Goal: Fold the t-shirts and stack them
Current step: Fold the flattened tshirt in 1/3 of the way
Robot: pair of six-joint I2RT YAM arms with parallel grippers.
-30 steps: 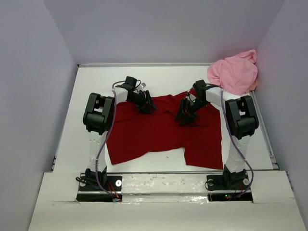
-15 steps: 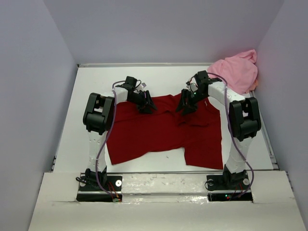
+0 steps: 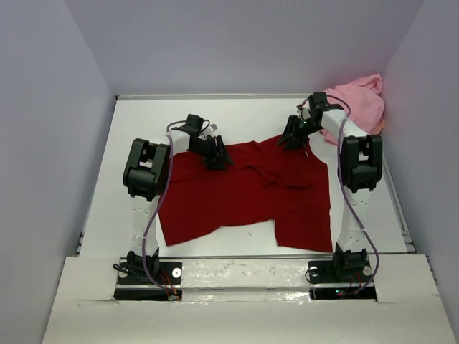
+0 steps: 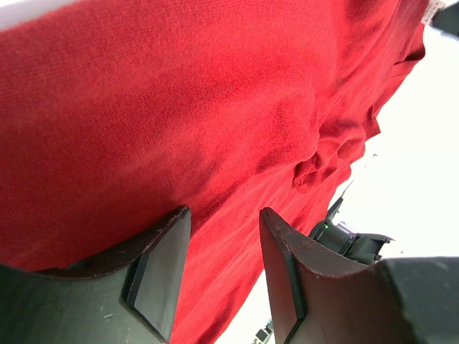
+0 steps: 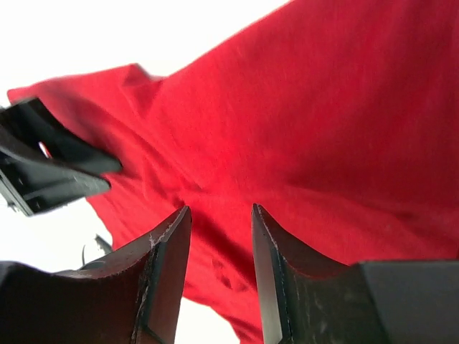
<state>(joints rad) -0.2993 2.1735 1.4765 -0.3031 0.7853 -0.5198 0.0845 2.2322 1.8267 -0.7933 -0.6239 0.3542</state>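
Red t-shirt [image 3: 244,197], one, spread, pink t-shirt [image 3: 362,106], one, bunched

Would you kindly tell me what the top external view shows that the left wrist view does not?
Only the top external view shows the pink t-shirt, bunched in the far right corner. Only the left wrist view shows the left claw standing open, with red cloth seen through the gap. Both show the red t-shirt spread on the white table.
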